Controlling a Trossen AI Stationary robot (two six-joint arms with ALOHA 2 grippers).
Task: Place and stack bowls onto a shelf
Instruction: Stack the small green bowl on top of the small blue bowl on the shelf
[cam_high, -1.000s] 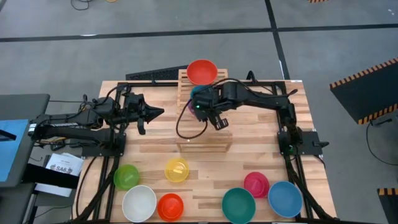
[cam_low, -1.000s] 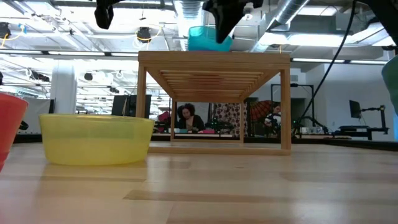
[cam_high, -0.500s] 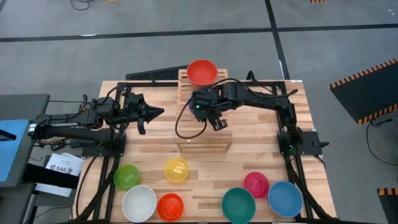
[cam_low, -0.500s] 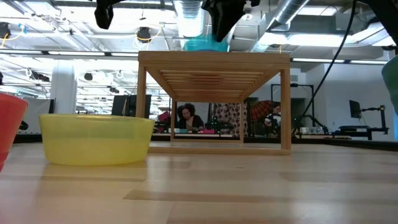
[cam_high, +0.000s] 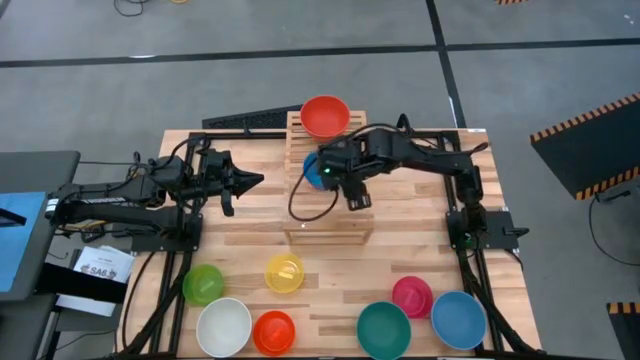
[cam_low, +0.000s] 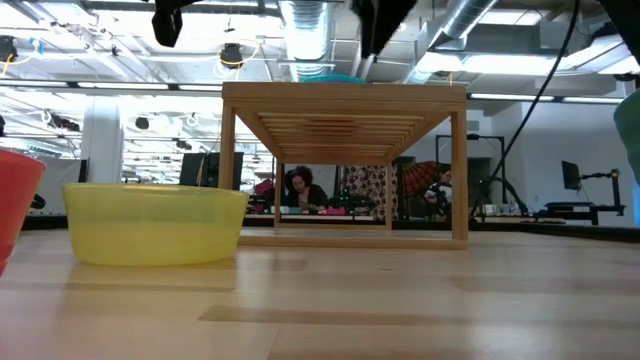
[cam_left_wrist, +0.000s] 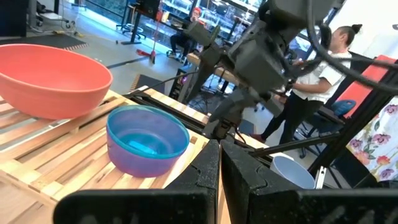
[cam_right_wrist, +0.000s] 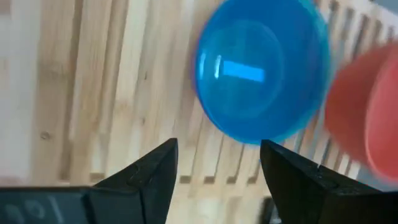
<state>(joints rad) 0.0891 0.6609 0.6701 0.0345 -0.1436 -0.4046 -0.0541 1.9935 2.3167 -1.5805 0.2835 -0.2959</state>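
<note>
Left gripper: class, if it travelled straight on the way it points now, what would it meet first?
Probably the shelf. The left gripper, shut, points across the table at it, with the small blue-lined bowl on top; height is unclear.

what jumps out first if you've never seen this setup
The right claw, open, hovers over the wooden shelf above a small blue bowl nested in a purple one, beside a big red bowl. A row of bright bowls lines the table's near edge, and the left claw waits at the left.
</note>
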